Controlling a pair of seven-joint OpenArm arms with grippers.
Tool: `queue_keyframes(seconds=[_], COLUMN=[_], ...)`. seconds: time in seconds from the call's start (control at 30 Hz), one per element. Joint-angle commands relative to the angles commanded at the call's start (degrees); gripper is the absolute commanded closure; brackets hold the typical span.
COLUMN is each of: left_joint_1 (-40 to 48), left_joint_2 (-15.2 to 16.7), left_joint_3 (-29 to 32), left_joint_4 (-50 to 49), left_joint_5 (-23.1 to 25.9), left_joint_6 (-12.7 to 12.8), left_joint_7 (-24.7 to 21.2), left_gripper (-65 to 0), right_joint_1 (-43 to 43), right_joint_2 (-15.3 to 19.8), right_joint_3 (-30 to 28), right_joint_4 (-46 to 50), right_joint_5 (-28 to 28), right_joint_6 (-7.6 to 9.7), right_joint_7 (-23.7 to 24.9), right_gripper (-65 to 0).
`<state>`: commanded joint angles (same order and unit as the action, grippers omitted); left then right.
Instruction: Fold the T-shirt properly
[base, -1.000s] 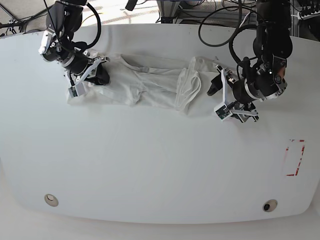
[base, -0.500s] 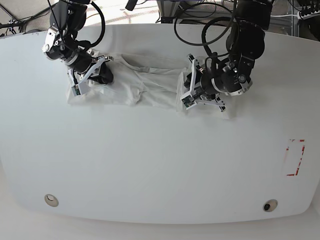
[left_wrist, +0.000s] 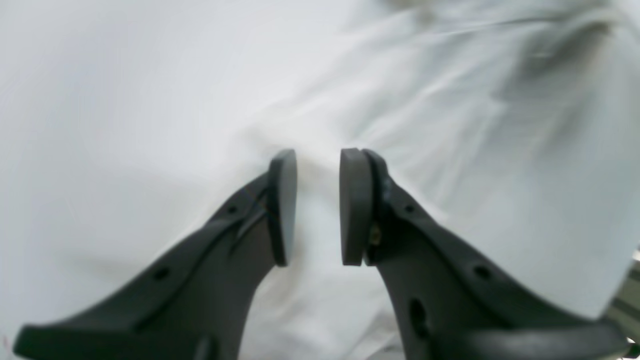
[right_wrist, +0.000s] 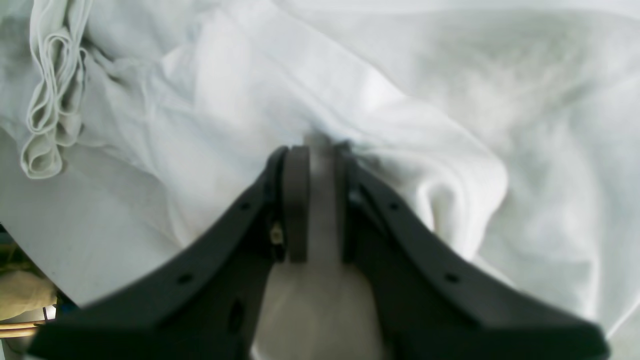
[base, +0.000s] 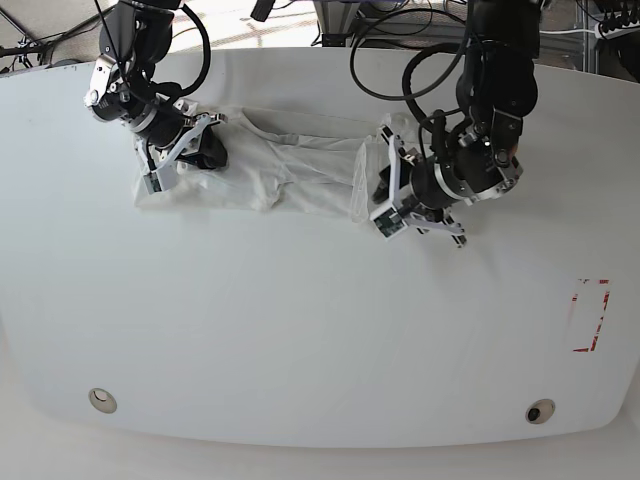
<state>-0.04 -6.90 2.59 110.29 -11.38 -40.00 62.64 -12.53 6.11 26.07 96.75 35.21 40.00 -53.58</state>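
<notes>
The white T-shirt (base: 300, 165) lies bunched in a long strip across the back of the table; no lettering shows. At its left end in the base view, my right gripper (base: 205, 155) is shut on a thick fold of the T-shirt (right_wrist: 400, 75), with white cloth pinched between the pads of the right gripper (right_wrist: 318, 147). My left gripper (base: 388, 200) sits at the strip's right end. In the left wrist view the left gripper (left_wrist: 317, 152) is open by a narrow gap, straddling the blurred edge of the T-shirt (left_wrist: 475, 125).
The white table (base: 300, 330) stretches toward the front. A red-marked rectangle (base: 590, 315) sits near its right edge, and two round fittings (base: 102, 400) (base: 540, 411) lie near the front. Cables hang behind the back edge.
The left arm swung in from the right onto the shirt's right end, then shifted slightly toward the front. The right arm barely moved and kept its hold.
</notes>
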Motion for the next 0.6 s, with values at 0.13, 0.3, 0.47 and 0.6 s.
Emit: queue_keyframes(seconds=[0.13, 0.3, 0.47, 0.6], left_joint_1=[-0.4, -0.3, 0.1, 0.2], left_joint_2=[-0.1, -1.8, -2.1, -2.1], left_joint_3=[-7.7, -9.0, -9.1, -9.1], left_joint_4=[-3.2, -7.9, -14.8, -18.5], left_joint_5=[0.0, 0.0, 0.0, 2.8], left_joint_6=[0.0, 0.0, 0.0, 0.0], left_joint_7=[0.0, -1.1, -5.8, -7.4], left_gripper=[-12.6, -12.5, -12.5, -12.5], right_joint_1=[0.1, 1.1, 2.5, 2.7], right_joint_2=[0.0, -0.4, -0.5, -0.2], right_joint_3=[-0.1, 0.0, 0.0, 0.9], right_joint_4=[0.0, 1.5, 5.7, 7.0], right_joint_5=[0.1, 0.1, 0.5, 7.0], right_joint_6=[0.0, 0.0, 0.0, 0.0], right_joint_7=[0.0, -1.8, -5.6, -6.2], right_gripper=[-9.5, -14.0, -37.7, -42.0])
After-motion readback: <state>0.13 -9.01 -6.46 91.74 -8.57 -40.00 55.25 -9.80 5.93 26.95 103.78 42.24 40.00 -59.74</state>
